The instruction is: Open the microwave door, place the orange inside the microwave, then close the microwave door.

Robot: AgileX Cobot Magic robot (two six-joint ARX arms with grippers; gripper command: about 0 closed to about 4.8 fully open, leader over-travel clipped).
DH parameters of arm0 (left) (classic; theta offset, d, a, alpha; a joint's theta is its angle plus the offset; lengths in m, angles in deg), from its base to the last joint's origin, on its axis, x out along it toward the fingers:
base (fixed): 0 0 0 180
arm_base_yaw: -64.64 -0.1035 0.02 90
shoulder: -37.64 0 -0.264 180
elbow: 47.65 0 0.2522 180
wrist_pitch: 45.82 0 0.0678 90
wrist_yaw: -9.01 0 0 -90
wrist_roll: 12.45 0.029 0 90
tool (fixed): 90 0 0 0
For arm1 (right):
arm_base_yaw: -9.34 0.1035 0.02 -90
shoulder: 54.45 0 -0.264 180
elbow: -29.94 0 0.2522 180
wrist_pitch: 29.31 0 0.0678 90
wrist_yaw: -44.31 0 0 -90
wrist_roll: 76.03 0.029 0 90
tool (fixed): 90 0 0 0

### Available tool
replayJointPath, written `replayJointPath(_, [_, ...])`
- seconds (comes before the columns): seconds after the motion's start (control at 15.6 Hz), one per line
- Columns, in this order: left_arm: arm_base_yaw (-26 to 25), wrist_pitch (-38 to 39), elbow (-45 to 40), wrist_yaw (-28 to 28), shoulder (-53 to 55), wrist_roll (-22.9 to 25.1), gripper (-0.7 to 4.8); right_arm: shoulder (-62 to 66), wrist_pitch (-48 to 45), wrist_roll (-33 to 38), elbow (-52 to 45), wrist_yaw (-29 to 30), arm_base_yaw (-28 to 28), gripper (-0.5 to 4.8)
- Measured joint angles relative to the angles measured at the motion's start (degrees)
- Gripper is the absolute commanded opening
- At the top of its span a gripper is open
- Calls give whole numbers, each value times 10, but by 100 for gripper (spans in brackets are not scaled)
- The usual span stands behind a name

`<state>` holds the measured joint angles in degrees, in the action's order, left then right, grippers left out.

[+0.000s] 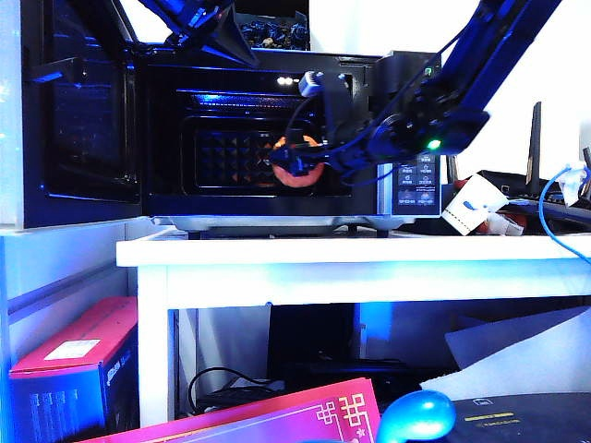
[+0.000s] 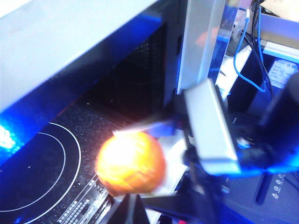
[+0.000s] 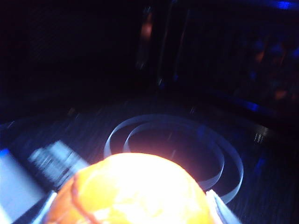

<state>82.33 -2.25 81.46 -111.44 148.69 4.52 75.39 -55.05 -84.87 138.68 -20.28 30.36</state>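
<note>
The microwave (image 1: 416,180) stands on a white table, and its glossy black door (image 1: 83,111) is swung wide open to the left. My right gripper (image 1: 300,164) is at the mouth of the cavity, shut on the orange (image 1: 302,173). In the right wrist view the orange (image 3: 135,191) fills the space between the pale fingertips (image 3: 217,205), above the ringed cavity floor (image 3: 173,140). My left gripper (image 1: 242,51) hangs over the microwave's top front edge and is shut, holding nothing. Its dark fingertips (image 2: 133,212) point down toward the orange (image 2: 131,163).
A white paper cup (image 1: 471,205) lies tipped just right of the microwave, beside a blue cable (image 1: 554,221). The white table (image 1: 369,263) ends just in front of the microwave. Below it are a red box (image 1: 74,351) and a shiny blue rounded object (image 1: 416,415).
</note>
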Motion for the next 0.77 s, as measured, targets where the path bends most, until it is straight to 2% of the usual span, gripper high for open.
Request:
replayJointPath(0.19, [-1, 0, 0, 0, 0, 0, -5, 39, 41, 4, 83, -29, 9, 265])
replayJointPath(0.32, [2, 0, 0, 0, 0, 0, -5, 86, 60, 3, 160, -17, 12, 265])
replayJointPath(0.45, [1, 0, 0, 0, 0, 0, -5, 92, 79, 1, 177, -7, 23, 265])
replayJointPath(0.58, [0, 0, 0, 0, 0, 0, -5, 86, 113, 0, 180, 39, 47, 265])
replayJointPath(0.71, [0, -4, 0, -2, -1, 0, -5, 64, 182, -14, 179, 45, 56, 265])
replayJointPath(0.77, [0, -2, 2, -1, -2, 0, -5, 63, 164, -28, 180, 38, 54, 265])
